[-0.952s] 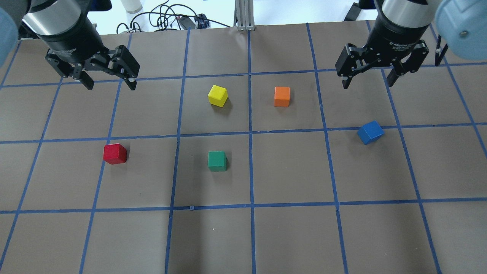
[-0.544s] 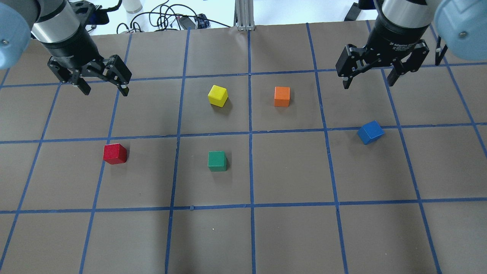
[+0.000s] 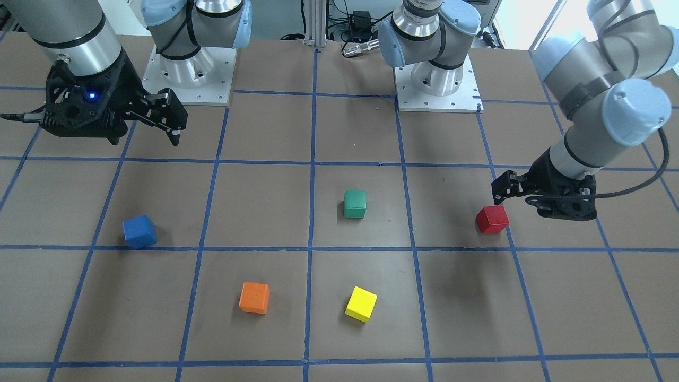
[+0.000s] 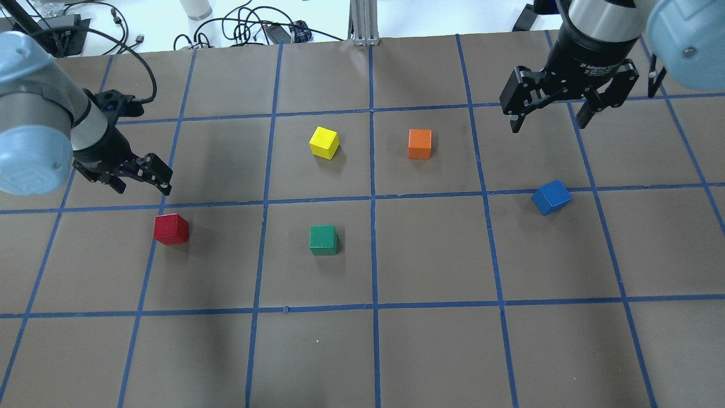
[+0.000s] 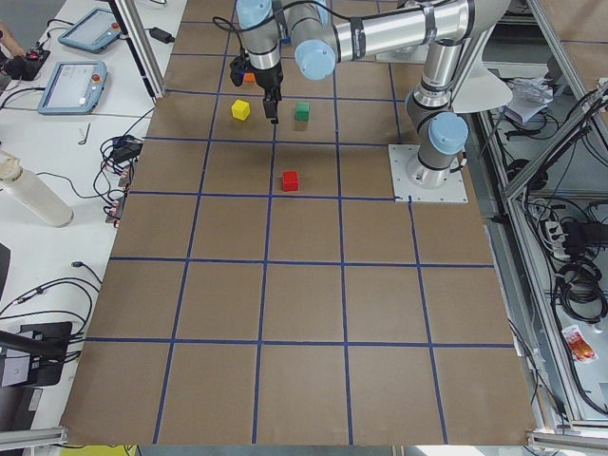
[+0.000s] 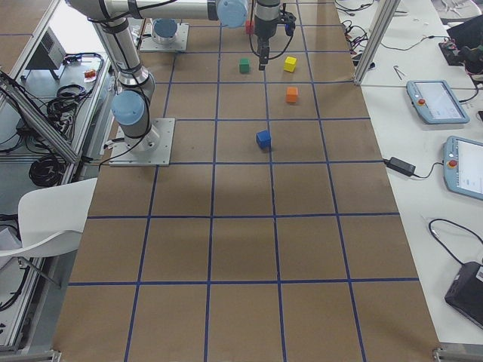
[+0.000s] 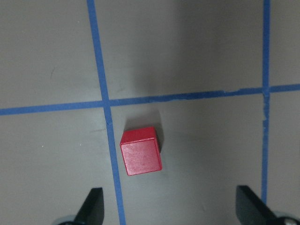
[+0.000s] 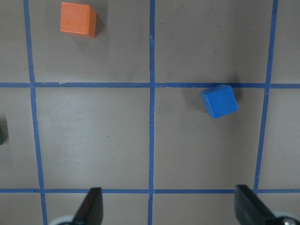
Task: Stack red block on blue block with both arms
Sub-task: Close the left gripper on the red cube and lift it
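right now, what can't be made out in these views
- Green block: right wrist view, the left edge cuts off all but a sliver.
- Red block: exterior right view, too small and too crowded against the right arm to show its faces.
- Left gripper: left wrist view, the bottom edge cuts off all but the tips of its jaws.

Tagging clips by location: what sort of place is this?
Most likely a robotics lab or test cell: a table taped into a blue grid, a bolted-down metal base plate, and a teach pendant on the side bench.
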Action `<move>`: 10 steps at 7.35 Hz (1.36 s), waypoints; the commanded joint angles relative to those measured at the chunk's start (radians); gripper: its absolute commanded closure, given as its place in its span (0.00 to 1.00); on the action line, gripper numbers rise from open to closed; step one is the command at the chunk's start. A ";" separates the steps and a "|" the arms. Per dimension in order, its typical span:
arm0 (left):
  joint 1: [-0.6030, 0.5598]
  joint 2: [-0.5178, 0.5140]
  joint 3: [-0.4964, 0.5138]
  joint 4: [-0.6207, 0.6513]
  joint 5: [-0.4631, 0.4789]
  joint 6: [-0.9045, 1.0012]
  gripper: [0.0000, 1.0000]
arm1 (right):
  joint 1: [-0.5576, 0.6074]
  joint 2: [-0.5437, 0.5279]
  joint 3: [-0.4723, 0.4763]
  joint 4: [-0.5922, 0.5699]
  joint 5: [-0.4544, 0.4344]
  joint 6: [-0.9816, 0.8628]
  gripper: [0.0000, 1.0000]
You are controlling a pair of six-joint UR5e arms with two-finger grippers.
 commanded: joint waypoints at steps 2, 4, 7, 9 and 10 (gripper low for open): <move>0.020 -0.046 -0.166 0.195 -0.004 0.070 0.00 | 0.000 0.000 0.000 -0.003 0.002 0.000 0.00; 0.020 -0.088 -0.177 0.255 0.003 0.083 0.02 | 0.000 0.000 0.000 -0.002 0.002 0.000 0.00; 0.020 -0.112 -0.174 0.296 0.005 0.083 0.77 | 0.000 0.000 0.000 0.000 -0.001 0.002 0.00; -0.002 -0.099 -0.116 0.266 0.011 0.059 0.94 | 0.000 0.000 0.000 -0.002 -0.001 0.002 0.00; -0.041 -0.091 -0.055 0.175 0.000 -0.060 0.94 | 0.000 0.000 0.000 -0.002 -0.001 0.002 0.00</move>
